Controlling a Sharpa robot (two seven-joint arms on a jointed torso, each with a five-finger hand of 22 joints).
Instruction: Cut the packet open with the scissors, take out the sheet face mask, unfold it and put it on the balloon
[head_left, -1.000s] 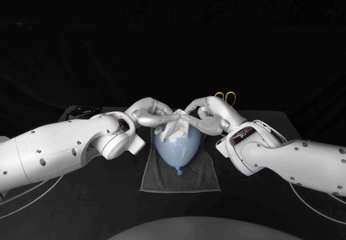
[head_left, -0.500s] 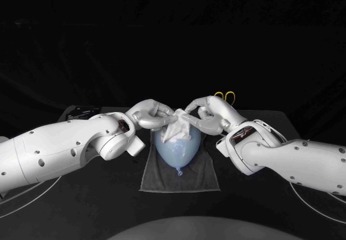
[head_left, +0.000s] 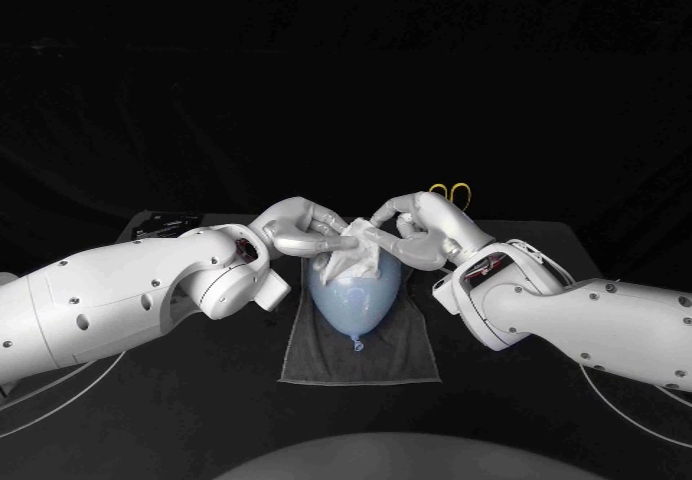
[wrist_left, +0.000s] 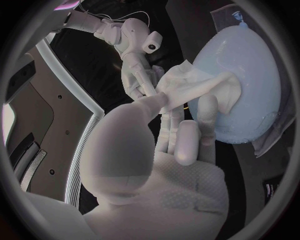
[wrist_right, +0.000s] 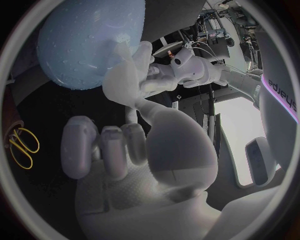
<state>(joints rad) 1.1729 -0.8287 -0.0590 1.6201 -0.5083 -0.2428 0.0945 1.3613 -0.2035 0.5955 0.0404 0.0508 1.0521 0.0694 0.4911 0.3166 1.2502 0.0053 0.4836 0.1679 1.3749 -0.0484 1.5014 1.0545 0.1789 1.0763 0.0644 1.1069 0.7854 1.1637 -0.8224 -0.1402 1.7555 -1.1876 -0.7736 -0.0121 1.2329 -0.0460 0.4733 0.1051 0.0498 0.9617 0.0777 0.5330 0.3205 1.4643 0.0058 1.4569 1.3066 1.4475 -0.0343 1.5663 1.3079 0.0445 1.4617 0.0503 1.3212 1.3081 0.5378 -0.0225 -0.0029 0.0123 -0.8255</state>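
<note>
One mask (head_left: 351, 256), fingers (head_left: 306, 241) pinching it, atop balloon (head_left: 353, 300)

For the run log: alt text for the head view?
The left hand and right hand hold a crumpled white sheet mask on the wide end of a pale blue balloon on a grey towel; yellow-handled scissors lie beyond the right hand.

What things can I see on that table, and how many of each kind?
balloon: 1
sheet face mask: 1
grey cloth: 1
scissors: 1
robot hands: 2, the left hand and the right hand, both pinching the mask
Total: 6
</note>
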